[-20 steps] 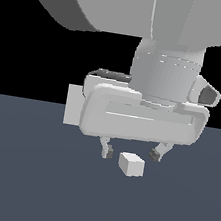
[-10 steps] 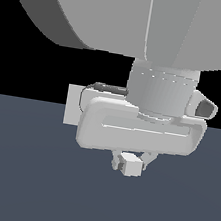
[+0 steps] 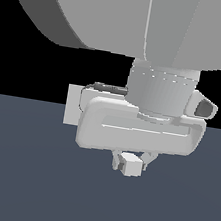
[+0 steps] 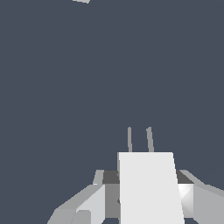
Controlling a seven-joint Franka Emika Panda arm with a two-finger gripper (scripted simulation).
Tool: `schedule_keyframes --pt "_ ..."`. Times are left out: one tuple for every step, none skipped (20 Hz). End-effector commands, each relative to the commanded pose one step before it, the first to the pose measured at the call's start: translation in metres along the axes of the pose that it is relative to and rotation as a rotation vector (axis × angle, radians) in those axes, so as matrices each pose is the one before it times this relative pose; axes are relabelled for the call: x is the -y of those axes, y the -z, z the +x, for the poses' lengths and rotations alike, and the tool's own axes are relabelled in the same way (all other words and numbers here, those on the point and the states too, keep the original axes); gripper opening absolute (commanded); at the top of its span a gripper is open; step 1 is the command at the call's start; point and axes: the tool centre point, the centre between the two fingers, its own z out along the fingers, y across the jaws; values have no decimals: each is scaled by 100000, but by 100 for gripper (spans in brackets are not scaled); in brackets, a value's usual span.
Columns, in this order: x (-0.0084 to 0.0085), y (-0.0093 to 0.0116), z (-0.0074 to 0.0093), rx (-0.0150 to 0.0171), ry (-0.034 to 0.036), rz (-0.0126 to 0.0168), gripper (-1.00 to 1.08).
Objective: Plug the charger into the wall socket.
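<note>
The charger (image 3: 132, 165), a small off-white block, sits just under the hand, and my gripper (image 3: 131, 162) is shut on it, one finger on each side. In the wrist view the charger (image 4: 148, 186) fills the space between the fingers (image 4: 94, 199), and two thin prongs (image 4: 140, 139) stick out of its far end. My gripper (image 4: 146, 194) holds it low over the dark floor. The wall socket (image 3: 73, 104), a light-grey panel, shows only as a strip behind the hand on the exterior view's left. A sliver of the socket (image 4: 82, 1) sits at the wrist view's edge.
The dark blue-grey floor (image 3: 24, 185) spreads all around the hand. The arm's large upper link (image 3: 146, 22) fills the top of the exterior view, and the white hand body (image 3: 140, 130) hides most of the panel behind it.
The fingers stood open around the charger a second ago and have since shut on it. The hand sank lower over it. The charger has stayed in place.
</note>
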Motion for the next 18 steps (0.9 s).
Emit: schedule_keyframes --pt "76 75 78 -70 -281 -119 -100" --pt "100 66 55 -13 -245 -82 -100" --pt "126 84 70 -16 -313 -106 -100" --pt "154 101 85 -19 -376 -126 -100" --pt "179 118 99 -22 -439 -147 -100" --pt "201 134 112 -26 -502 -168 -100" --pt "226 149 126 -28 -555 -186 -100" --pt "248 163 139 -31 -607 -202 -100" --pt "266 176 150 -33 -658 -218 -100" --pt "285 188 161 -35 -702 -232 -100" --pt "301 199 171 -37 -744 -245 -100" --pt "317 209 181 -38 -778 -255 -100" --pt "331 217 189 -39 -808 -264 -100" --pt "341 224 197 -39 -837 -273 -100" --pt "350 230 203 -39 -861 -281 -100" --pt "357 236 209 -38 -882 -288 -100" --pt "367 239 214 -36 -892 -292 -100" --pt "369 242 217 -34 -906 -297 -100"
